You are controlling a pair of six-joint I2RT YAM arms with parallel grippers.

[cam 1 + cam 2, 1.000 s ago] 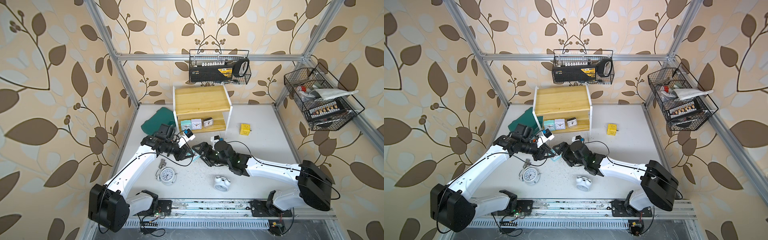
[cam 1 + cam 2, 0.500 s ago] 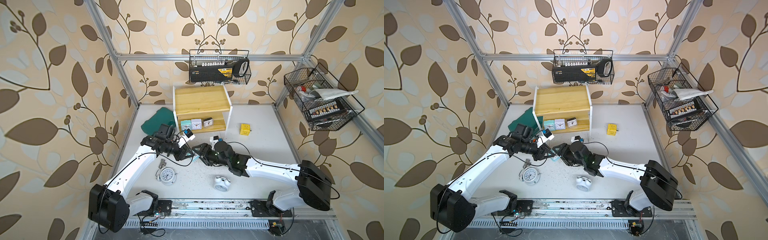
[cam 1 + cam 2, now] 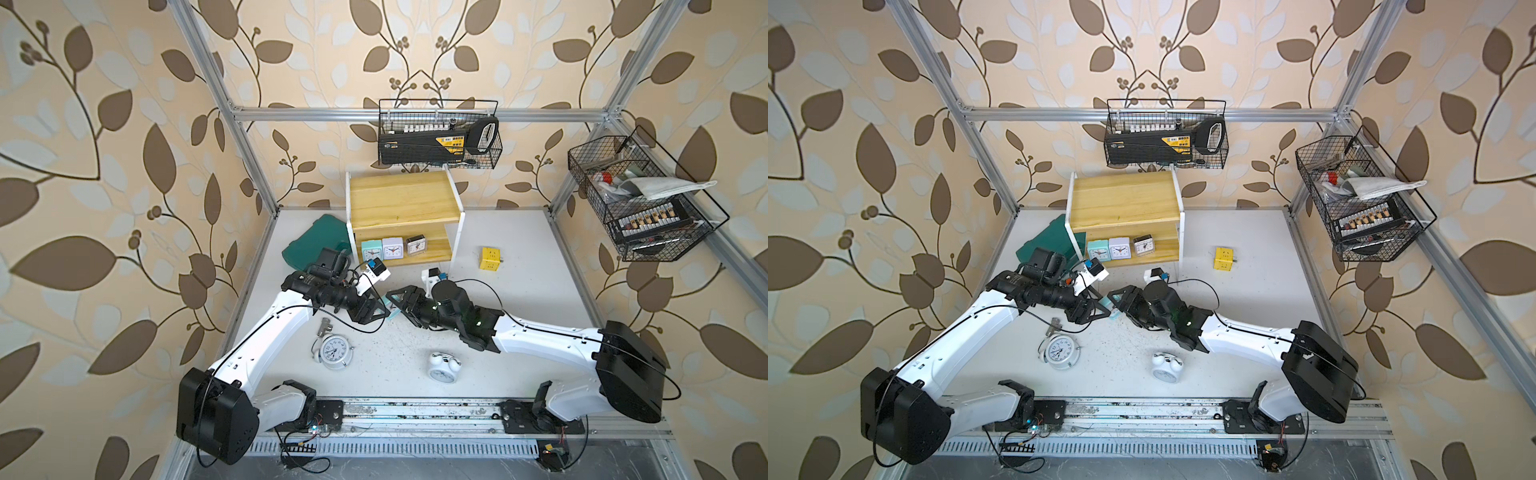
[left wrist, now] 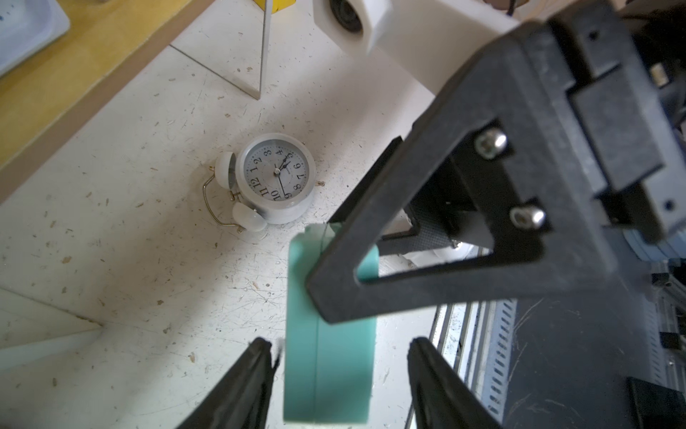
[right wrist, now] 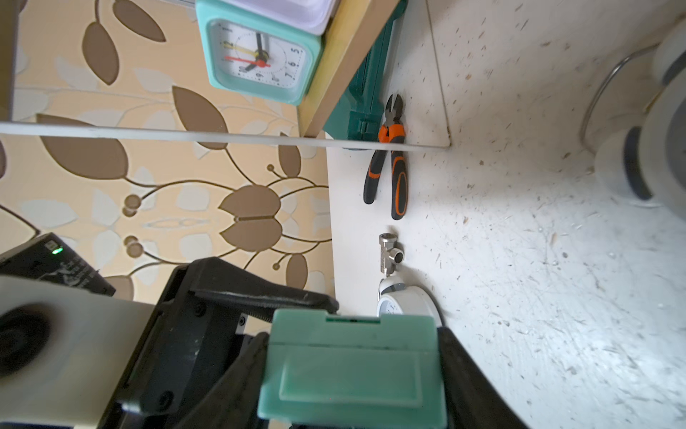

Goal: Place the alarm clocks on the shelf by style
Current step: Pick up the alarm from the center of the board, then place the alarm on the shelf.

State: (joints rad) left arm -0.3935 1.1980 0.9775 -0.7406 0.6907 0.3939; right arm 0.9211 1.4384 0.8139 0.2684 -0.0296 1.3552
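A mint square alarm clock (image 3: 390, 314) (image 3: 1113, 312) hangs between my two grippers above the table. My right gripper (image 5: 352, 338) (image 3: 398, 302) is shut on it, fingers pressed to both sides of the mint clock (image 5: 352, 367). My left gripper (image 4: 339, 345) (image 3: 375, 311) is open, its jaws standing clear of the mint clock (image 4: 326, 353). The shelf (image 3: 401, 199) (image 3: 1123, 197) holds a mint clock (image 3: 368, 250), a lilac one (image 3: 392, 248) and a grey one (image 3: 416, 245) on its lower board. Two round white twin-bell clocks (image 3: 333, 352) (image 3: 444, 366) rest on the table.
A yellow cube (image 3: 489, 258) sits right of the shelf and a green case (image 3: 318, 245) left of it. Orange-handled pliers (image 5: 389, 167) and a metal fitting (image 3: 325, 326) lie on the table. Black wire baskets (image 3: 438, 139) (image 3: 640, 199) hang on the walls.
My right gripper has closed onto the mint clock. My left gripper, shut on that clock before, has opened off it. Both arms have barely moved.
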